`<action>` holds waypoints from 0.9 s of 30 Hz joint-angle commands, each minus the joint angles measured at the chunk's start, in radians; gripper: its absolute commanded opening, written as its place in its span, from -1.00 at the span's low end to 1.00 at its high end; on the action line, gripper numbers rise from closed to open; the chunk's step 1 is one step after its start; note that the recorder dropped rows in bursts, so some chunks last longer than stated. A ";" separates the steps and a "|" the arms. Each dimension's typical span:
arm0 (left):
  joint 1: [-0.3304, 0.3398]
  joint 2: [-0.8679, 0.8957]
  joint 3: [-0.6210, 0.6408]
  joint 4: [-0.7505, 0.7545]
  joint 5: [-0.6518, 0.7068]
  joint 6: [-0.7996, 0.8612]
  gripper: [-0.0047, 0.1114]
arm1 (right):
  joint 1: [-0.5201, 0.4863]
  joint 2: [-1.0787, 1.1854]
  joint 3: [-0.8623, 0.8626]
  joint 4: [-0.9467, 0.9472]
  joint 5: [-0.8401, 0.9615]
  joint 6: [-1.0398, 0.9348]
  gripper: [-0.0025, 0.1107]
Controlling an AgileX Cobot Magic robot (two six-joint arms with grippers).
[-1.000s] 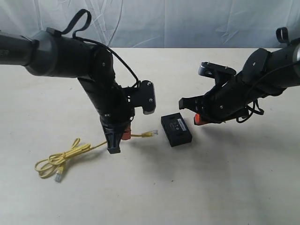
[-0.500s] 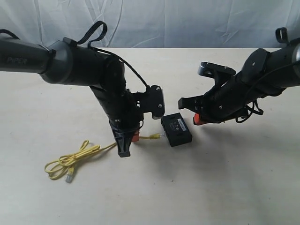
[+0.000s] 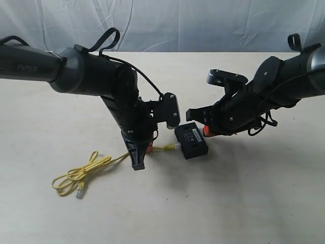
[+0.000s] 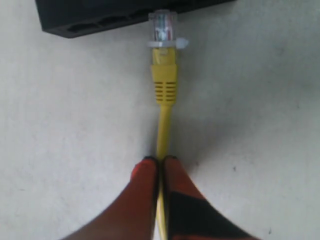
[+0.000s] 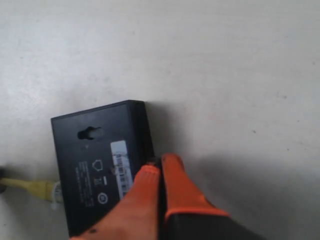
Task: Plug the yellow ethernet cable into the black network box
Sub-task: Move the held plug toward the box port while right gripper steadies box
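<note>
At the far left, the slack of the yellow ethernet cable (image 3: 76,175) is seen lying in a loose loop on the table (image 3: 254,203), so that only a short stretch has to be steered. Further right, the cord is pinched between the narrowly closed fingers of the left gripper (image 4: 160,162), a little behind the yellow boot, which leaves the clear plug (image 4: 164,25) free and pointed straight ahead. The plug tip is held right at the port face of the black network box (image 4: 100,15), lined up with an opening; it is judged not yet seated, since most of the clear body is exposed. On the right, the right gripper (image 5: 159,167) is shown with fingers pressed together and empty, set against the box's far edge, presumably as a brace against sliding.
</note>
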 commanded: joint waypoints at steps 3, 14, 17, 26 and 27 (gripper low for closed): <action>-0.003 0.009 -0.013 -0.001 -0.029 -0.025 -0.92 | 0.000 0.000 -0.005 0.008 -0.013 -0.005 -0.97; -0.003 0.009 -0.013 0.056 -0.053 -0.119 -0.92 | 0.000 0.000 -0.005 0.021 0.002 -0.005 -0.97; -0.003 0.009 -0.013 0.056 -0.053 -0.124 -0.92 | 0.000 0.000 -0.005 0.028 0.017 -0.005 -0.97; -0.013 0.009 -0.013 0.098 -0.053 -0.111 -0.92 | 0.000 0.000 -0.005 0.030 0.022 -0.005 -0.97; -0.019 0.009 -0.013 0.120 -0.051 -0.111 -0.92 | 0.000 0.000 -0.005 0.030 0.018 -0.005 -0.97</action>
